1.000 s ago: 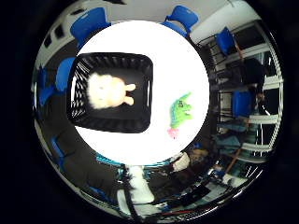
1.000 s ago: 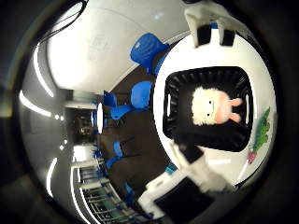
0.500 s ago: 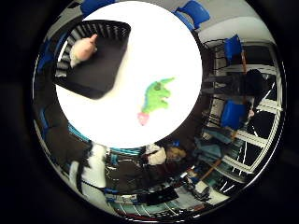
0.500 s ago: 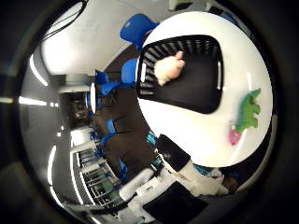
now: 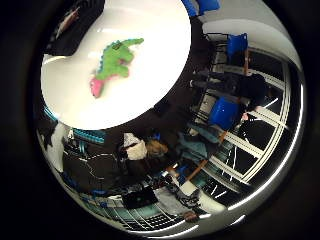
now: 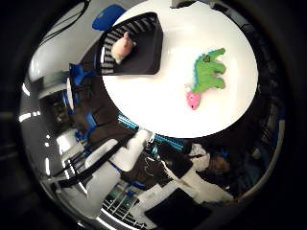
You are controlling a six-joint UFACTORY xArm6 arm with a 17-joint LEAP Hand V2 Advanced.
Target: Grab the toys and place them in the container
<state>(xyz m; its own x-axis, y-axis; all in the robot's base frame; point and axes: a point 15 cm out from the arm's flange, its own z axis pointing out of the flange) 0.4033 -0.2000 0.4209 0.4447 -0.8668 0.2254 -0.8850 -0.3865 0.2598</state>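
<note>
A green plush dinosaur (image 6: pixel 208 74) with a pink head and blue spikes lies on the round white table (image 6: pixel 158 100), apart from the container. The container is a black slatted basket (image 6: pixel 108 52) standing near the table's edge. A cream and pink plush toy (image 6: pixel 122 47) lies inside it. My hand is above the table, some way up, nearer the dinosaur than the basket. Nothing is held in front of the palm. The little finger side view shows the same dinosaur (image 5: pixel 115 60) and a corner of the basket (image 5: pixel 75 25).
The table's edge drops off close to the dinosaur's head. Blue chairs (image 5: pixel 223 112) stand around the table, one behind the basket (image 6: pixel 108 17). The white robot arm (image 6: pixel 103 167) reaches up beside the table. Large windows line one side of the room.
The camera has moved from straight over the basket across the table toward the dinosaur. The plush toy stays in the basket and the dinosaur lies where it was.
</note>
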